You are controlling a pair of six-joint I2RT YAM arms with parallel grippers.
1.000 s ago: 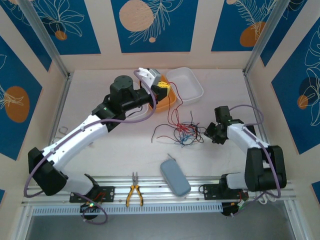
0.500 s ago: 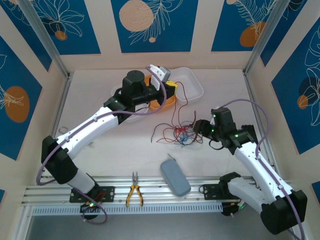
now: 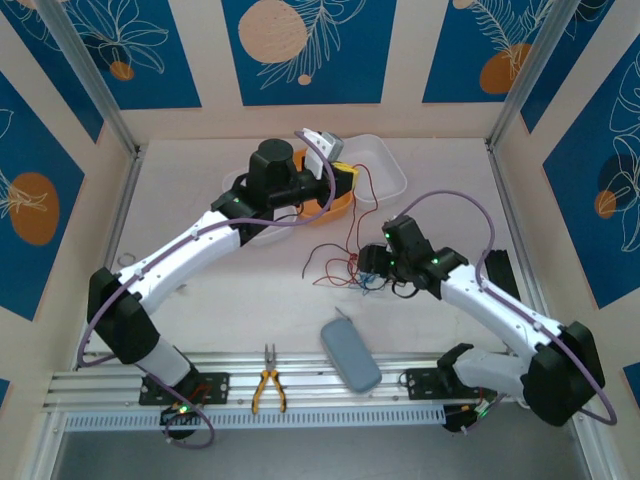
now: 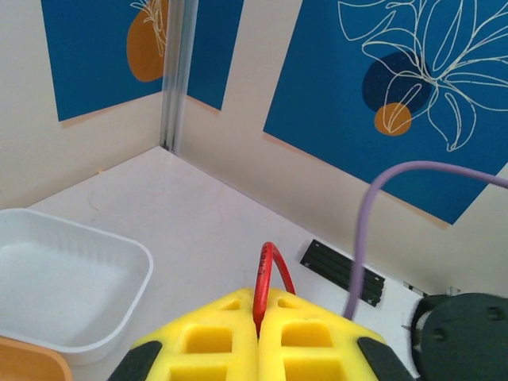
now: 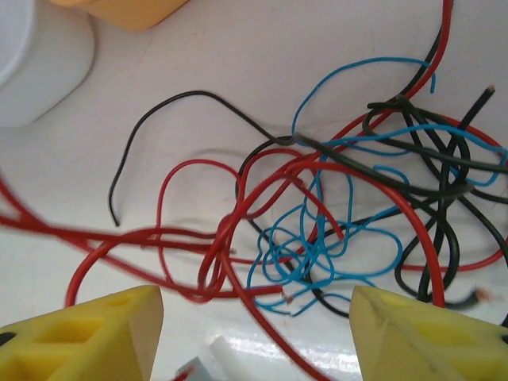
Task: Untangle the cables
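Note:
The cables lie in a tangle (image 3: 358,265) of red, black and light blue wire at mid table, and the same tangle (image 5: 333,214) spreads out under the right wrist camera. My left gripper (image 3: 343,170) is raised at the back over the orange bowl, shut on a red cable (image 4: 268,278) that loops out between its yellow fingers (image 4: 309,333). That red cable (image 3: 352,225) hangs down to the pile. My right gripper (image 3: 372,262) hovers just over the right side of the tangle, open, with its yellow fingers (image 5: 87,337) wide apart either side of the wires.
An orange bowl (image 3: 340,200) and a white tray (image 3: 385,165) stand at the back. A grey-blue case (image 3: 350,356) and yellow-handled pliers (image 3: 268,380) lie near the front rail. A black plate (image 3: 497,272) sits at the right.
My right arm has swung left and forward until its open gripper is over the tangle. My left gripper has shifted right at the back, lowering the red cable slightly.

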